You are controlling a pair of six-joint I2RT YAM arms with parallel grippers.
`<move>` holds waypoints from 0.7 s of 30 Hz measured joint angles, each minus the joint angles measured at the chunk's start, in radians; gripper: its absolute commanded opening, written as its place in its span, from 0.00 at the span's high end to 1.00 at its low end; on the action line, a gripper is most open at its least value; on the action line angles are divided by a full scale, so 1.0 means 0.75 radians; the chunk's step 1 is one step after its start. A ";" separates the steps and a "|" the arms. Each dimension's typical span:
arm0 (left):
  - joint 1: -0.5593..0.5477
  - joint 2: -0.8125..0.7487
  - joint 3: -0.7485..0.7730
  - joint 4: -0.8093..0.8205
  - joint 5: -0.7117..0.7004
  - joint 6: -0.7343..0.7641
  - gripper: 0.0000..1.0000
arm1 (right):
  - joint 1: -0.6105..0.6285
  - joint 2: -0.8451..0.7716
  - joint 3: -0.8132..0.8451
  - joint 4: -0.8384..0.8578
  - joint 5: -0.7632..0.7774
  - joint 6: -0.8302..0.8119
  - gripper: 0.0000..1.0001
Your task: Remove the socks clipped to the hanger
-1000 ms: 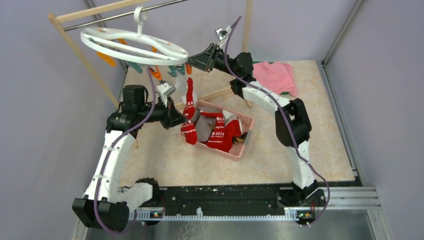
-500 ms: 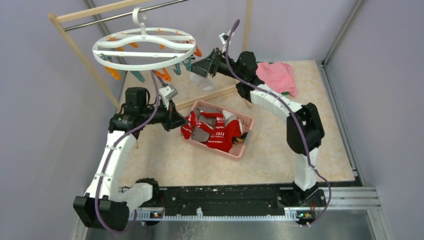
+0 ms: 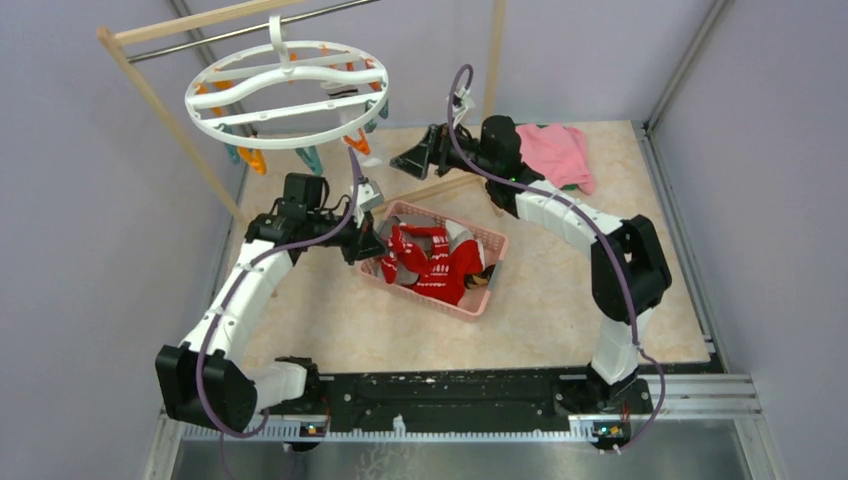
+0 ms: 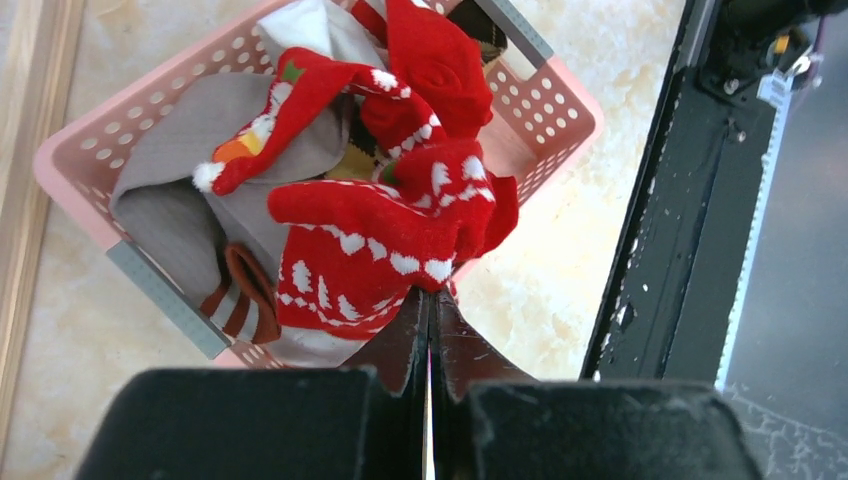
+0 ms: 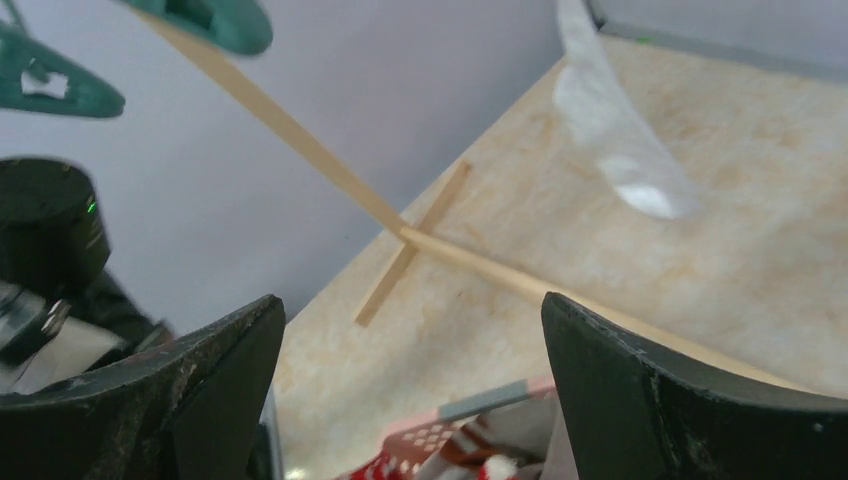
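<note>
The white hanger point(image 3: 285, 72) hangs from the rack bar at the upper left, with orange and teal clips point(image 3: 255, 160) dangling below its ring. My left gripper point(image 3: 372, 245) is at the left end of the pink basket point(image 3: 492, 268). It is shut on the edge of a red sock with a white pattern point(image 4: 370, 245), which droops over the basket point(image 4: 560, 95). Grey, brown-striped and other red socks point(image 4: 180, 190) lie inside. My right gripper point(image 3: 408, 160) hovers open and empty point(image 5: 410, 305) below the hanger's right side, behind the basket.
The wooden rack's slanted post point(image 3: 165, 115) and floor foot point(image 5: 410, 245) stand behind the basket. A pink cloth point(image 3: 550, 150) lies at the back right. A blurred white shape point(image 5: 610, 130) hangs in the right wrist view. I cannot tell what it is.
The red sock came off its clip, and my left gripper carried it right, over the basket. My right gripper opened and dropped away from the hanger, which swung and levelled.
</note>
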 measured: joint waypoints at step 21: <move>-0.425 0.127 -0.034 0.297 -0.260 0.200 1.00 | -0.021 -0.264 -0.430 -0.031 0.302 -0.221 0.05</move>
